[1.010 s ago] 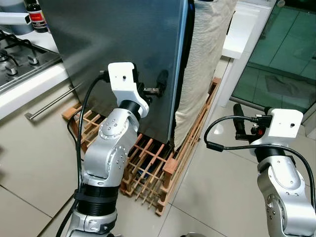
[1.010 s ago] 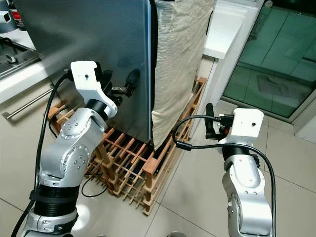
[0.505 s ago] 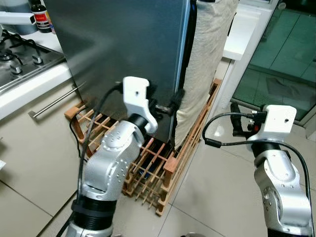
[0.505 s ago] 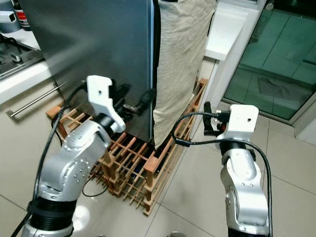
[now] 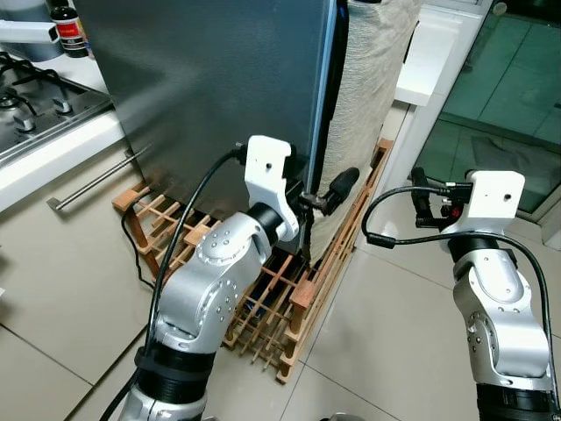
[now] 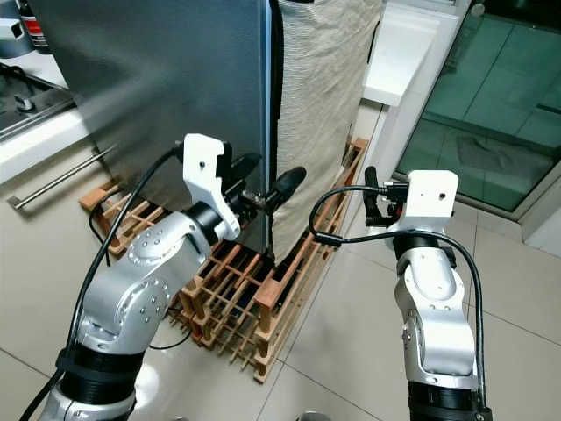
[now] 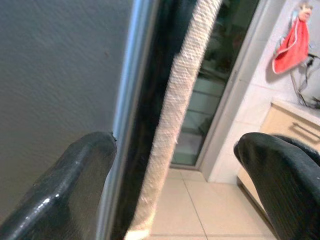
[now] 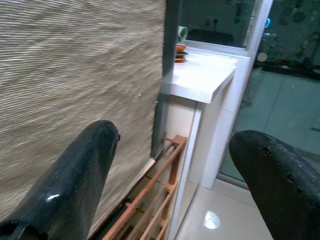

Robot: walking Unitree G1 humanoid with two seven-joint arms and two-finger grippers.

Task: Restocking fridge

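At your far left you have the stove (image 5: 35, 110) and the white counter edge with a metal bar handle (image 5: 95, 180) beneath it. Next comes the fridge (image 5: 210, 79), a tall dark grey slab standing on a wooden wine rack, with its door shut. Your left gripper (image 5: 317, 197) is raised at the fridge's right front edge, its fingers spread apart, one on the grey face and the other (image 7: 280, 175) out past the corner. From the left wrist camera you see the metal edge strip, a dark gap, and then the beige woven cloth (image 5: 368, 105) that hangs down the fridge's side. Further right, a white ledge (image 5: 434, 53) juts out above the rack, with a green glass door (image 5: 500, 96) behind it. Your right gripper (image 5: 419, 203) hovers near that ledge with its fingers wide apart, holding nothing, facing the cloth.
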